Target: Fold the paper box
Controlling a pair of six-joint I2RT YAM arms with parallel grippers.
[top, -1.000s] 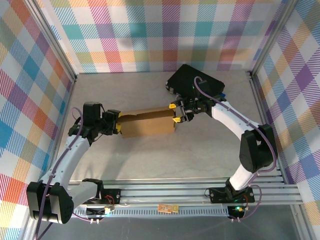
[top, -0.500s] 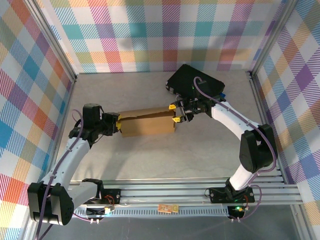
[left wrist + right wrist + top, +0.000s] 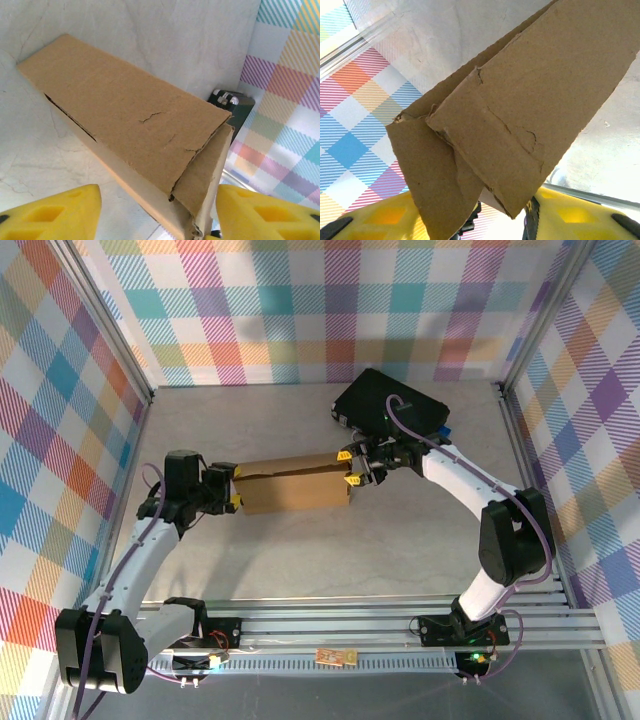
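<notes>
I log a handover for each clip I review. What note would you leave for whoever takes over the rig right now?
The left gripper is open, with its fingers on either side of the paper box's left end.
The right gripper straddles the box's right-end flaps; I cannot tell whether it is clamped.
The box lies mid-table between the arms, with the black case behind the right gripper.
Done: folded into a long box shape, top panel laid over.
Left: the end flaps are loose and a side seam gapes; probably tuck and press shut.
</notes>
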